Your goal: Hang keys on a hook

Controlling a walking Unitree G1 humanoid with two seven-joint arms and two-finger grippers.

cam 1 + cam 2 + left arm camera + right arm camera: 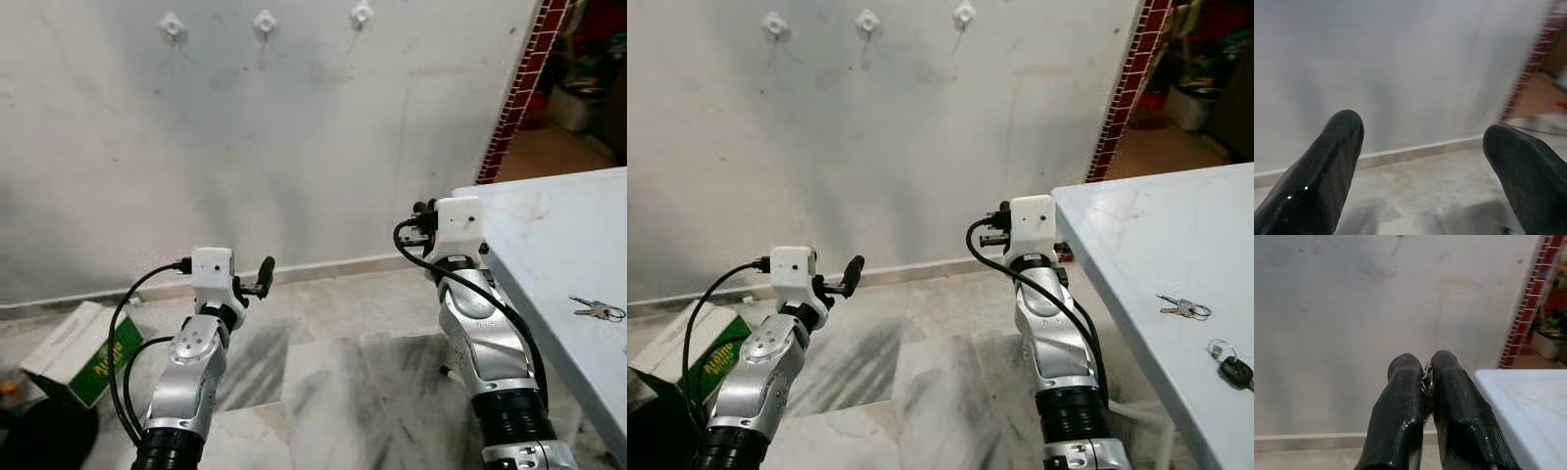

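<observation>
Box [73, 352] lies low on the floor, far left, out of the way. The left gripper [1422, 142] is spread wide and holds nothing. Three hooks [265, 23] sit high on the wall. The right gripper [1425, 363] is pressed together beside the table [549, 220] corner. The keys [598, 309] lie near the table's left edge. The right arm should probably carry the keys it already holds to a hook on the wall.

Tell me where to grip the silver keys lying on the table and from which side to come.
Grip the silver keys from above, pinching across the blades near the ring. They lie flat on the pale blue table, so a side approach would probably only push them. The right gripper, beside the table's far left corner, is the closer one; its fingers are pressed together and would have to open first.
</observation>
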